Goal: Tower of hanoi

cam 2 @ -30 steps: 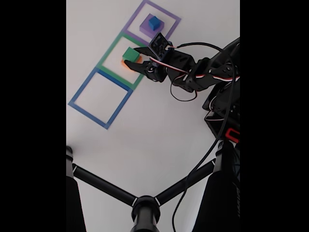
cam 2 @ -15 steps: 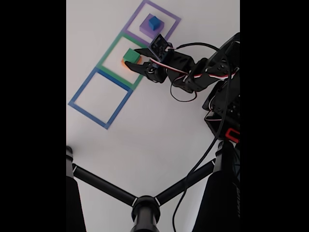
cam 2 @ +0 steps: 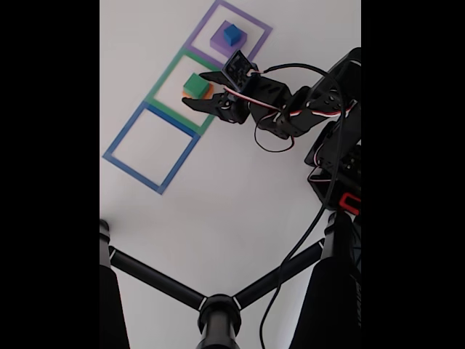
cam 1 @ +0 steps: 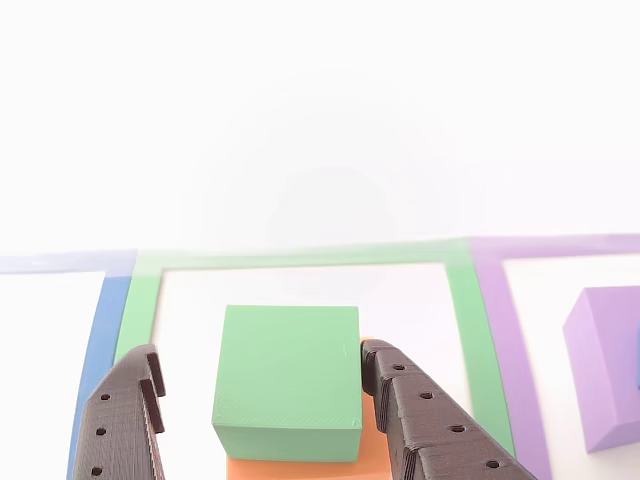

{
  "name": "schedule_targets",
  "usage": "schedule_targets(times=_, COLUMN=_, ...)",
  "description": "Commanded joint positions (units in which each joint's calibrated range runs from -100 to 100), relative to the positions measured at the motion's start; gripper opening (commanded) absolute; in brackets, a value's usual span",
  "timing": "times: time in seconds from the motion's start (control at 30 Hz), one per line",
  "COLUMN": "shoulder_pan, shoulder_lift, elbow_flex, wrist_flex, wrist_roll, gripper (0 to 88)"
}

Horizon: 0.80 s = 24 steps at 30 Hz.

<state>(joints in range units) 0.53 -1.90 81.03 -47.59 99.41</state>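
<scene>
Plainly, open jaws flank green block (cam 1: pixel 288 380), unlabelled.

Bright white tabletop (cam 2: pixel 240 189), black stand (cam 2: pixel 218 309)

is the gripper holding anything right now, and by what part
Nothing is held. The gripper is open, its fingers on either side of the green block, which sits on the orange block. A gap shows on the left; the right finger is close to its side.

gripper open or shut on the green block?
Open. In the other view the gripper straddles the green block: white gap at the left finger, while right-finger contact is unclear.
</scene>
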Motion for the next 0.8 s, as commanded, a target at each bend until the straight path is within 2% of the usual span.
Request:
schedule_targets(times=0.0, shoulder_pan=-0.53, shoulder_lift=-3.31, elbow_flex=-1.75, wrist_flex=0.39, wrist_roll=0.59, gripper=21.9)
schedule_targets(times=0.1, shoulder_pan=-0.53, shoulder_lift=-9.20, elbow_flex=-1.94, wrist_flex=6.54, wrist_roll=0.59, gripper=20.2)
schedule_targets(times=0.2, shoulder_pan=0.04, shoulder_lift=-18.73, elbow_flex=-3.12, wrist_flex=19.01, wrist_roll=0.59, gripper=18.5)
schedule_targets(times=0.33, shoulder_pan=0.91, shoulder_lift=-34.72, elbow_flex=-10.30, wrist_flex=48.97, wrist_roll=0.59, gripper=8.6)
schedule_targets(times=0.57, shoulder_pan=1.86, shoulder_lift=-48.52, elbow_flex=-34.48, wrist_flex=98.85, wrist_roll=0.59, gripper=1.8)
schedule_targets(times=0.63, shoulder_pan=2.15, shoulder_lift=-48.36, elbow_flex=-43.48, wrist_flex=109.94, wrist_roll=0.59, gripper=1.0)
schedule_targets(times=0.77, shoulder_pan=2.63, shoulder_lift=-47.80, elbow_flex=-56.48, wrist_flex=123.62, wrist_roll=0.59, gripper=0.9)
